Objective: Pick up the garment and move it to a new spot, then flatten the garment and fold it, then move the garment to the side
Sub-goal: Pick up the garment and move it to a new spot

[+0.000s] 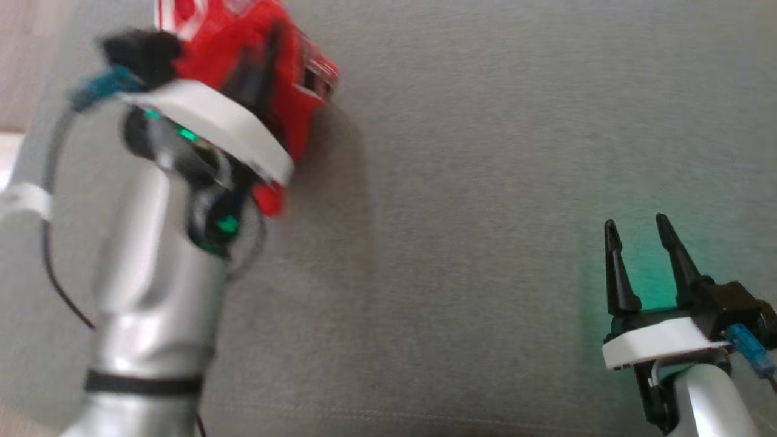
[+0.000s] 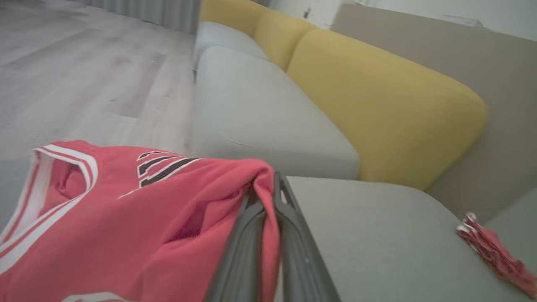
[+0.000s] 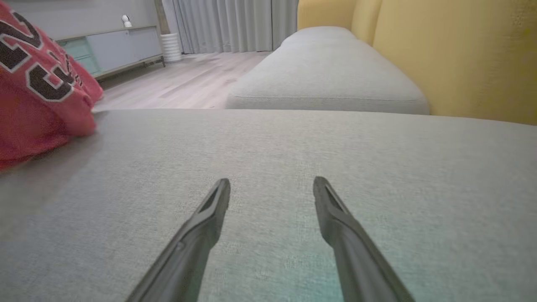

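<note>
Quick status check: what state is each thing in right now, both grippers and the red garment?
Left gripper: shut on a fold of the red garment.
Right gripper: open, holding nothing, above the grey cushion.
Red garment: crumpled, not yet flattened or folded.

Lit softly and evenly, as by daylight. Badly motion-smeared in the head view around the left arm (image 1: 152, 255) and the red garment (image 1: 243, 54), with a broad, faint shadow thrown to their right across the grey cushion (image 1: 485, 152). Tinged green on the fabric beside the right gripper (image 1: 635, 220). Crisp on the weave up close in the right wrist view, softer toward the far room. Slightly blurred in the left wrist view, stretched at the edges, paler toward the top
</note>
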Motion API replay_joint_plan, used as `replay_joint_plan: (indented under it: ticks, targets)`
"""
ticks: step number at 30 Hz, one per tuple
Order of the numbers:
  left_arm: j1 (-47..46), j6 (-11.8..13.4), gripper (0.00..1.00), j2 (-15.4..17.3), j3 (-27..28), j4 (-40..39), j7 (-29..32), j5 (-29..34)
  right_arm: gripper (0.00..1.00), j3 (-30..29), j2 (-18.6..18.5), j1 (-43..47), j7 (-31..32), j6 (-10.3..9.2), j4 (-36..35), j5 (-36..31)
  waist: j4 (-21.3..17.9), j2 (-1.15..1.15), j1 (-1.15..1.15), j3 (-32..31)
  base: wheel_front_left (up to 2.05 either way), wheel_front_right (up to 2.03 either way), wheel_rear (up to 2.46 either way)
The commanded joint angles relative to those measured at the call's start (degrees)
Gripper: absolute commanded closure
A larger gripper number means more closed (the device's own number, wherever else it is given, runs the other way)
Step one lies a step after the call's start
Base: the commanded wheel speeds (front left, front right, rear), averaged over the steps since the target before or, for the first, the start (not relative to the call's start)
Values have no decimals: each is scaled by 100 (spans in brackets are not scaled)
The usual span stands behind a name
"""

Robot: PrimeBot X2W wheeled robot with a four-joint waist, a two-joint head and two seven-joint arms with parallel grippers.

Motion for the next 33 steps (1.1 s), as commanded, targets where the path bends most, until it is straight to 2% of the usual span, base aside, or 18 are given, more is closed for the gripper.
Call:
replay_joint_plan:
  ticks: [1, 3, 4, 11, 15, 19, 20, 21, 22, 24, 28, 33]
  targets:
    - [54, -32, 100, 85, -45, -567, 156, -61, 0, 110, 44, 6, -86, -4, -105, 61, -327, 0, 0, -195, 0, 0, 0]
    - [320, 35, 100, 46, -379, -1096, 407, -130, 0, 114, 60, -15, -118, -4, -34, 101, -552, 0, 0, -243, 0, 0, 0]
    - [543, 162, 100, 24, -773, -1495, 613, -170, 0, 100, 71, -41, -142, -4, 30, 146, -791, 0, 0, -269, 0, 0, 0]
    - [731, 736, 100, 10, -2447, -2129, 826, -572, 0, 145, 80, -122, -176, -4, 206, 460, -1667, 0, 0, -259, 0, 0, 0]
    - [393, 1010, 100, 10, -3192, -2141, 657, -858, 0, 230, 81, -115, -178, -4, 197, 599, -2097, 0, 0, -198, 0, 0, 0]
    - [-55, 1256, 100, 9, -3706, -2031, 181, -1264, 0, 282, 81, -78, -179, -4, 210, 678, -2396, 0, 0, -157, 0, 0, 0]
    - [-165, 1333, 85, 9, -3817, -1971, 17, -1363, 0, 296, 81, -75, -179, -4, 208, 693, -2452, 0, 0, -139, 0, 0, 0]
    - [-271, 1400, 59, 9, -3938, -1878, -141, -1435, 0, 309, 81, -75, -179, -4, 211, 705, -2500, 0, 0, -129, 0, 0, 0]
    - [-374, 1475, 0, 9, -4073, -1747, -277, -1457, 0, 316, 81, -75, -179, -4, 213, 715, -2536, 0, 0, -121, 0, 0, 0]
    - [-548, 1620, 0, 9, -4372, -1470, -456, -1388, 0, 336, 81, -92, -179, -4, 211, 735, -2597, 0, 0, -95, 0, 0, 0]
    - [-569, 1734, 0, 9, -4833, -1224, -640, -1660, 0, 258, 81, -81, -179, -4, 194, 736, -2558, 0, 0, -92, 0, 0, 0]
    - [-396, 1890, 0, 10, -5056, -866, -989, -1684, 0, 206, 81, -69, -179, -4, 180, 707, -2387, 0, 0, -187, 0, 0, 0]
